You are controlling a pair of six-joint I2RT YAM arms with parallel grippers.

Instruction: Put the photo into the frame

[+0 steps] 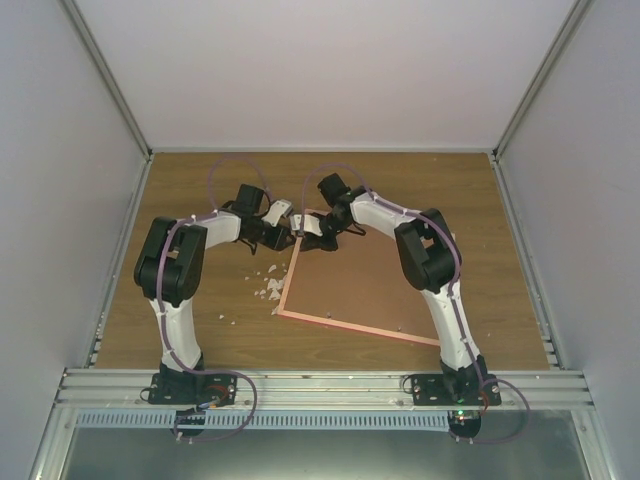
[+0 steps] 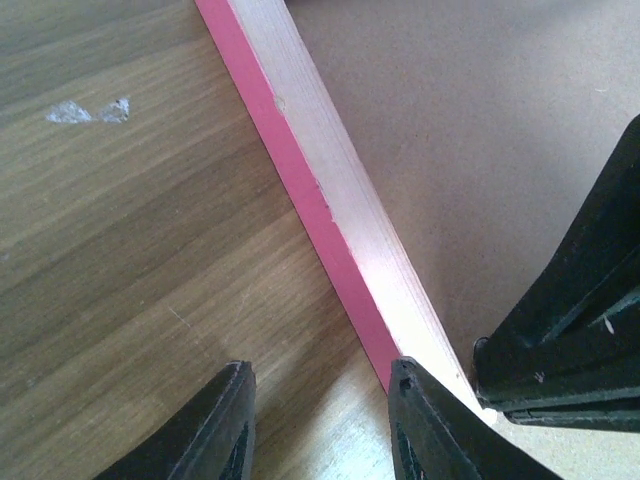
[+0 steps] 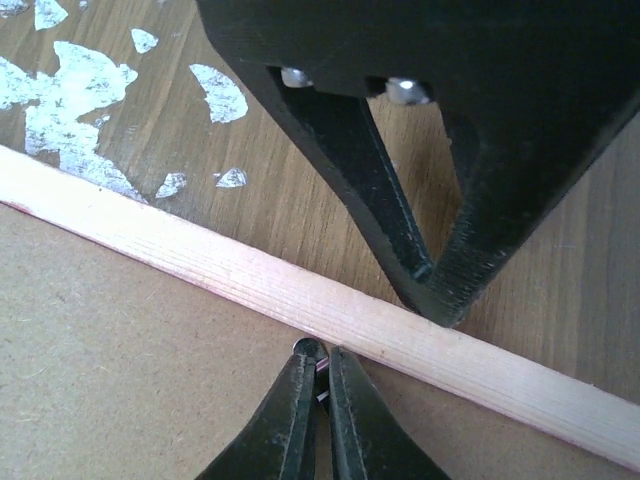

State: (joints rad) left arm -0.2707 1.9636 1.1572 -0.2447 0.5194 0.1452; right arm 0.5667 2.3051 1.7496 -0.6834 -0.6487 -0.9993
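The frame [image 1: 350, 328] lies face down on the table, its pale back rail [image 3: 240, 270] and pink outer edge [image 2: 290, 160] showing. A plain brown backing board [image 1: 355, 280] fills it. The photo is hidden. My left gripper [image 1: 290, 240] is open at the frame's far left corner. In its wrist view [image 2: 320, 420], one finger rests over the rail and the other over bare table. My right gripper [image 1: 308, 232] is shut, its tips [image 3: 318, 355] on the backing board [image 3: 130, 360] against the rail's inner edge, at a small dark tab. The left fingers [image 3: 390, 220] hang just across the rail.
White flakes [image 1: 270, 290] are scattered on the wooden table left of the frame [image 3: 70, 90]. Both arms reach in from the near edge and their grippers nearly touch. Grey walls enclose the table on three sides.
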